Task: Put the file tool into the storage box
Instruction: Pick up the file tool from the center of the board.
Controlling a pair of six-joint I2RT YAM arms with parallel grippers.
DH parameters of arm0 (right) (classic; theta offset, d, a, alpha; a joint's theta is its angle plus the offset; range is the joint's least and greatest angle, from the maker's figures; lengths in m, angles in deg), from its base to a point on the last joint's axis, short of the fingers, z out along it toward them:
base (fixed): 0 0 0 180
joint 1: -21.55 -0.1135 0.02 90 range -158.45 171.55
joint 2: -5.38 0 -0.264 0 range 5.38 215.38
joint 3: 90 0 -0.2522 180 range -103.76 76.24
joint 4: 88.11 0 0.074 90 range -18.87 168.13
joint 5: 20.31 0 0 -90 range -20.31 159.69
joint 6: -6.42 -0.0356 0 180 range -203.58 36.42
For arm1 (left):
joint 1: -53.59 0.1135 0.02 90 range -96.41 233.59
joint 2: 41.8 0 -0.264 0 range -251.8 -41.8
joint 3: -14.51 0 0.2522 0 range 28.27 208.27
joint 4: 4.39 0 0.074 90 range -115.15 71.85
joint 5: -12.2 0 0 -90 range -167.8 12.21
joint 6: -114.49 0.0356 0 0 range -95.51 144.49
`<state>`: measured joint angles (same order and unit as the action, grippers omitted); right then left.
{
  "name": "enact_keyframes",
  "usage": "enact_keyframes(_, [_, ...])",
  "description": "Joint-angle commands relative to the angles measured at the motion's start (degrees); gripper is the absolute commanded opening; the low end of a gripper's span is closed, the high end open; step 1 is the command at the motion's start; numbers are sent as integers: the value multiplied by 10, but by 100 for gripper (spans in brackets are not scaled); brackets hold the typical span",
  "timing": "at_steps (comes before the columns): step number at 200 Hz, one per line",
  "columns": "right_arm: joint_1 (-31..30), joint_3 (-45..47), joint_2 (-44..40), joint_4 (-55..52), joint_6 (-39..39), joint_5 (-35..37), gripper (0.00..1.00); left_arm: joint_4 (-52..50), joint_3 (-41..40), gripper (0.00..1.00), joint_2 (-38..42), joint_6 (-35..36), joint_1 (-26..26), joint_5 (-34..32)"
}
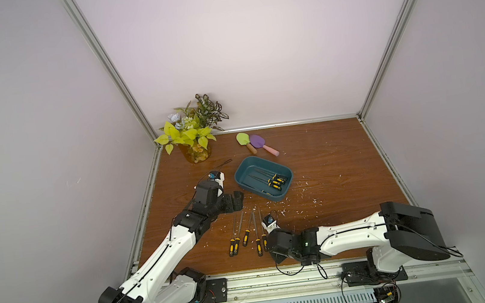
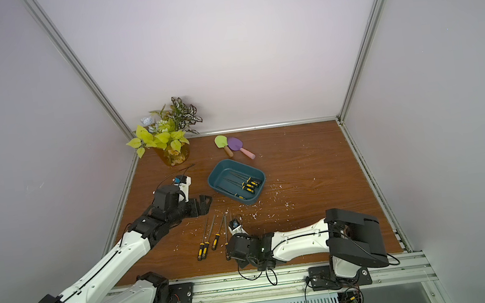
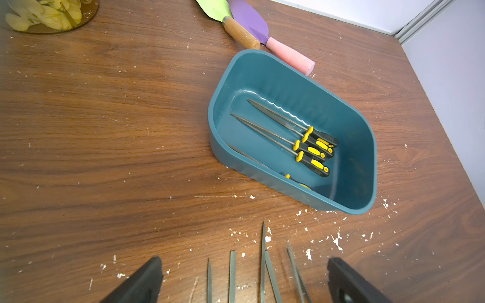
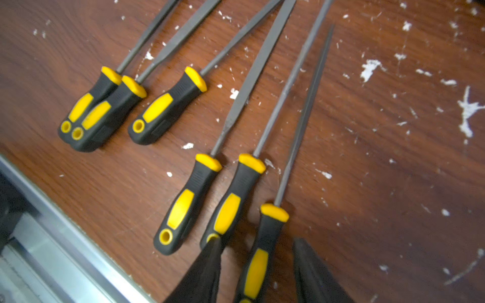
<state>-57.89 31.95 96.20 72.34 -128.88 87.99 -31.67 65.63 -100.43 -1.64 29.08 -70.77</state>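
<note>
- Right fingers [image 4: 207, 272] partly apart, straddling the black-and-yellow handle of a steel file [image 4: 262, 236] on the brown wooden surface [image 4: 393, 183]
- Left fingers [image 3: 147, 280] wide apart, empty
- Shallow dark teal plastic storage box [image 3: 288, 86] apart from that file

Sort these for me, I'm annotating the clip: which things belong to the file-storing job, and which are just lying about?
Job: storage box, files inside it, loose files, right gripper open astride one handle.
Lying about: green scoop, purple scoop, potted plant, white flecks.
</note>
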Motion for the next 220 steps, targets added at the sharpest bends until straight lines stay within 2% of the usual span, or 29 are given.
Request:
enact_keyframes(1, [-3,-19,19,-49,-9,24,46,2,13,100,12,5,7,5])
enact_keyframes(54, [-14,-35,43,-87,-15,45,40,-9,12,100,21,11,8,-4])
enact_keyframes(129, [-17,-13,-6,-124,-28,87,39,-2,13,100,13,7,8,8])
enact_keyframes(171, [-16,26,-35,-94,-30,79,40,1,12,99,12,7,8,8])
enact_keyframes(220, [-16,29,-22,-62,-12,70,40,2,13,99,8,6,8,8])
